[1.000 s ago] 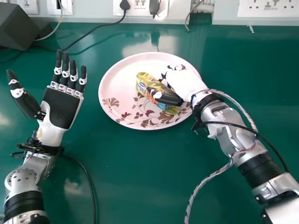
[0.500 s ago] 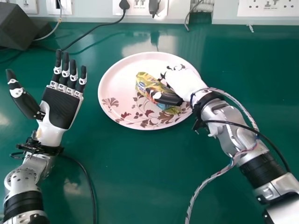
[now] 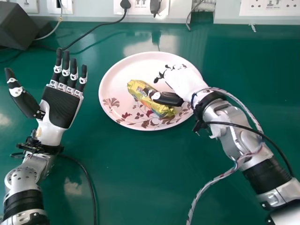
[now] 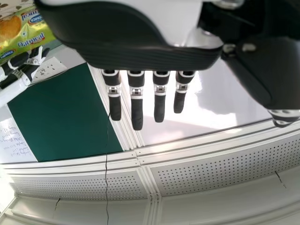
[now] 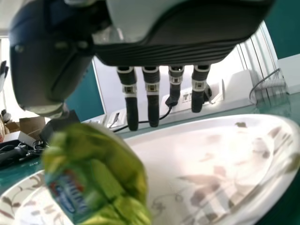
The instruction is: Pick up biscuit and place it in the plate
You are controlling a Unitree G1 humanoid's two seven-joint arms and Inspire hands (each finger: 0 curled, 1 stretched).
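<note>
Placement of a wrapped biscuit. The yellow biscuit packet [image 3: 144, 98] lies aslant within the rim of the floral plate [image 3: 113, 84], one end toward the far left, the other toward the near right. The right hand [image 3: 182, 85] reaches over the plate's right side, its fingers straight and well spread from the thumb, with nothing in their grasp; the thumb lies across part of the packet, though whether it touches cannot be told. The left hand [image 3: 61, 108], on the left of the table, is palm up, fully open and empty.

Probable sources of error: placement appears complete, so the main risk lies in withdrawal. A thumb catching the wrapper could roll or drag the packet toward the right rim; a low retreat could knock that rim and shift the plate. Closing the fingers too soon could pinch the packet again.

Markings: in the left wrist view the wrapper carries blue badges, larger lettering and a picture of a biscuit. A similar badge in the right wrist view is blurred. Faint handwriting marks a white panel [image 4: 15, 140], too small to make out.
</note>
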